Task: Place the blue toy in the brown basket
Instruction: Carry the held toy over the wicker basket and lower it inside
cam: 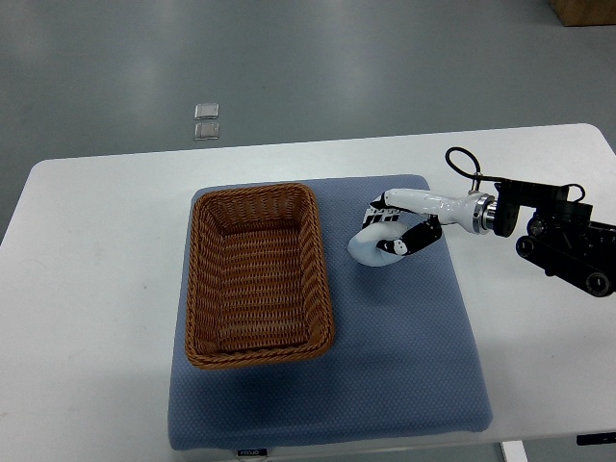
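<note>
The brown basket (261, 277) sat on the left half of a blue mat (404, 356), its long sides running from the mat's far edge toward the near one. Its woven interior held nothing; only the wicker floor and walls showed.

The mat lay on a white table (87, 289), covering the middle of the surface and reaching its near edge.

To the right of the basket, near the mat's far right corner, the blue toy (371, 250) rested on the mat, a pale, rounded thing standing just clear of the basket's right wall. The right hand (395, 229), white with black joints, came in from the table's right edge and was curled over and around the toy, fingers (421, 238) bent against its right side and top. Whether the toy was lifted or still resting on the mat could not be told.

Between toy and basket rim lay only a narrow strip of bare mat. On the grey floor beyond the table's far edge lay two small clear squares (207, 120).
</note>
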{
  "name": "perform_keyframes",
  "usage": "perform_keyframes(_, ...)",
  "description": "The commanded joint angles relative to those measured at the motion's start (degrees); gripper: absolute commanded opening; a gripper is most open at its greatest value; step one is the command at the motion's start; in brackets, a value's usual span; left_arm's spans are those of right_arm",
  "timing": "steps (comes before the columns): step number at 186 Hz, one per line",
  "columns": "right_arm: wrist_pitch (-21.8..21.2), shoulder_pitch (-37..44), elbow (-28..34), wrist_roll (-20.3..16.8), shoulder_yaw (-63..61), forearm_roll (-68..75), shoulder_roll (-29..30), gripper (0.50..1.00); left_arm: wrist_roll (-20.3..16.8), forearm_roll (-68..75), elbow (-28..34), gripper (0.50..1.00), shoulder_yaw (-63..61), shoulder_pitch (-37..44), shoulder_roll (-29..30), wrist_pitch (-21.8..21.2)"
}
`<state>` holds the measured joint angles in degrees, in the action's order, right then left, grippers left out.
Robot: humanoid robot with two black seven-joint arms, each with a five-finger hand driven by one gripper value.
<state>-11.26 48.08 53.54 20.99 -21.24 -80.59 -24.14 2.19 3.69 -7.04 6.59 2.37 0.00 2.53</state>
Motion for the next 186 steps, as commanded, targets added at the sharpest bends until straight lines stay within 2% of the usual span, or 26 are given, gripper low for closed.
perform_keyframes(1, 0.0, 1.0, 0.1, 0.1, -0.8, 0.5, -0.2, 0.500, 0.0, 0.0, 0.0, 1.000, 0.0, 0.0, 0.0, 0.0)
perform_keyframes(30, -0.1, 4.3, 0.3, 0.3, -1.3, 1.0, -0.4, 0.500, -0.1, 0.0, 0.0, 1.000, 0.0, 0.0, 0.0, 0.0)
perform_keyframes(48, -0.7, 6.3, 0.9, 1.9, -3.4, 2.9, 0.1, 0.500, 0.0, 0.0, -0.1, 1.000, 0.0, 0.0, 0.0, -0.1)
perform_keyframes(85, -2.1, 9.1, 1.5, 3.1, -3.7, 5.6, 5.6, 0.500, -0.1, 0.0, 0.0, 1.000, 0.0, 0.0, 0.0, 0.0)
perform_keyframes(120, -1.5, 8.9, 0.7, 2.0, -3.0, 5.0, 14.1, 0.500, 0.0, 0.0, 0.0, 1.000, 0.0, 0.0, 0.0, 0.0)
perform_keyframes(140, -1.3, 7.6, -0.3, -0.2, -2.8, 4.7, 19.0, 0.500, 0.0, 0.0, 0.0, 1.000, 0.0, 0.0, 0.0, 0.0)
perform_keyframes(186, -1.3, 3.2, -0.4, -1.5, -2.8, 4.6, 20.0, 0.500, 0.0, 0.0, 0.0, 1.000, 0.0, 0.0, 0.0, 0.0)
